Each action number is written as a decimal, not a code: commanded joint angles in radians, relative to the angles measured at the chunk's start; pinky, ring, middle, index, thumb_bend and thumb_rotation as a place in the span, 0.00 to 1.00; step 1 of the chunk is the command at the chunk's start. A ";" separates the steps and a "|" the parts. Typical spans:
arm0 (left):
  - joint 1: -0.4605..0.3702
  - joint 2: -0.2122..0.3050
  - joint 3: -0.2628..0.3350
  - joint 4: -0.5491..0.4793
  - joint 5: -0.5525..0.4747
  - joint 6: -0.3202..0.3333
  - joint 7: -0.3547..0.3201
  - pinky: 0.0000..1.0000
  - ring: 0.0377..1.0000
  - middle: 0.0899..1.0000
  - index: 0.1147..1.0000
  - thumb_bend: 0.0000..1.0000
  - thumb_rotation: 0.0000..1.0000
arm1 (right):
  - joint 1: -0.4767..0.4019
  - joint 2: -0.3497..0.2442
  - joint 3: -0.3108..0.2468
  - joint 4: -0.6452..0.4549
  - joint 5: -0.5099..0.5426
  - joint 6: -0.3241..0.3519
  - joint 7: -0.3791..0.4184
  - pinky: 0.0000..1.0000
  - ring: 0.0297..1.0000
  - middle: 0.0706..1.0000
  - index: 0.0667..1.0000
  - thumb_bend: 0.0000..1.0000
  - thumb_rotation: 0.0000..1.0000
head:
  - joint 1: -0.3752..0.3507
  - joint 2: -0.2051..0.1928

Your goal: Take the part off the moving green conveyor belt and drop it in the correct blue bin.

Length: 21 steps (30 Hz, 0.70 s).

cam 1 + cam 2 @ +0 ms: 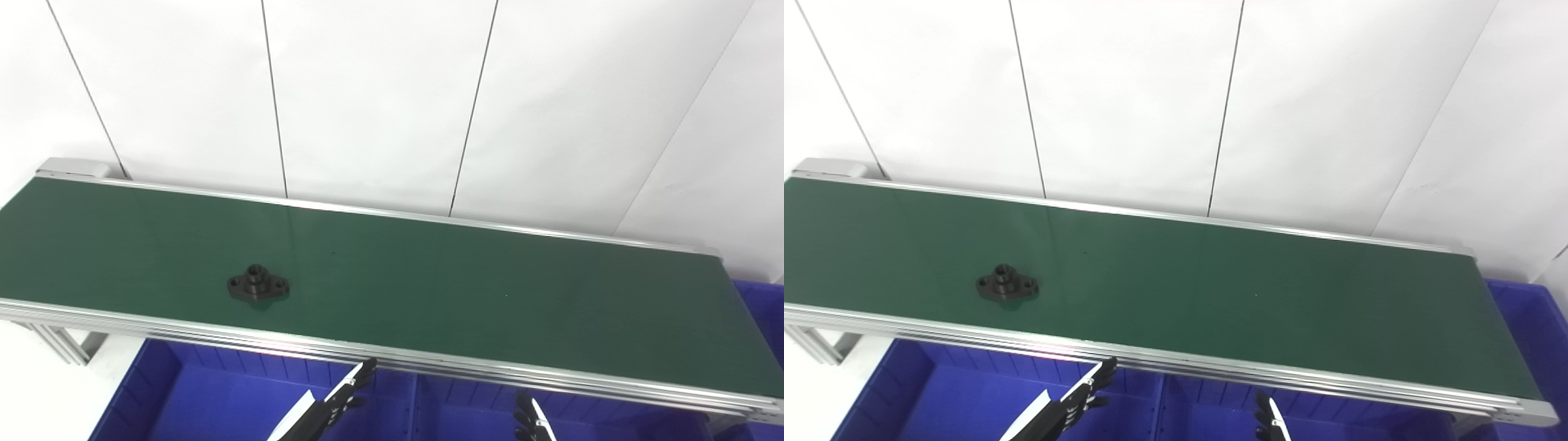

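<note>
The right eye view showed more of the far blue bin (1534,318). The black part (258,285) (flat, with a round knob) lay on the green belt (429,275). Left hand (343,398) fingers were spread; right hand (531,421) unclear.

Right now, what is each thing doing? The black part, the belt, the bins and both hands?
Black part: lying flat on the belt, untouched.
Green conveyor belt: carries only that part.
Blue bins: below the belt's near edge, nothing visible inside.
Left hand: open, holds nothing, over the bins.
Right hand: holds nothing, mostly out of view.
</note>
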 commanded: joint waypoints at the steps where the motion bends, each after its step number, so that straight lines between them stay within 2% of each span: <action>1: -0.018 -0.002 0.001 -0.004 -0.011 -0.049 0.012 0.90 0.98 1.00 0.99 0.91 0.33 | -0.006 0.009 -0.005 -0.009 0.006 -0.060 -0.018 0.86 0.90 0.93 0.95 0.89 0.63 | 0.001 -0.008; 4: -0.021 -0.004 0.003 0.008 0.002 -0.061 0.020 0.89 0.98 1.00 0.99 0.92 0.35 | -0.009 0.011 -0.006 0.003 -0.011 -0.069 -0.028 0.85 0.90 0.93 0.95 0.89 0.64 | 0.014 -0.035; 10: -0.032 -0.006 -0.001 0.036 0.017 -0.116 0.035 0.86 0.96 1.00 0.98 0.92 0.35 | -0.017 0.006 -0.006 0.021 -0.020 -0.088 -0.054 0.83 0.90 0.93 0.94 0.90 0.65 | 0.021 -0.047; 15: -0.038 -0.015 -0.002 0.046 0.035 -0.128 0.050 0.85 0.95 1.00 0.98 0.92 0.35 | -0.026 -0.019 0.032 0.020 -0.009 -0.092 -0.133 0.81 0.88 0.91 0.92 0.87 0.61 | 0.034 -0.061; 21: -0.050 -0.024 -0.002 0.064 0.053 -0.147 0.071 0.78 0.92 0.98 0.96 0.93 0.38 | -0.043 -0.069 0.097 -0.060 -0.032 -0.092 -0.239 0.81 0.88 0.91 0.91 0.86 0.59 | 0.042 -0.070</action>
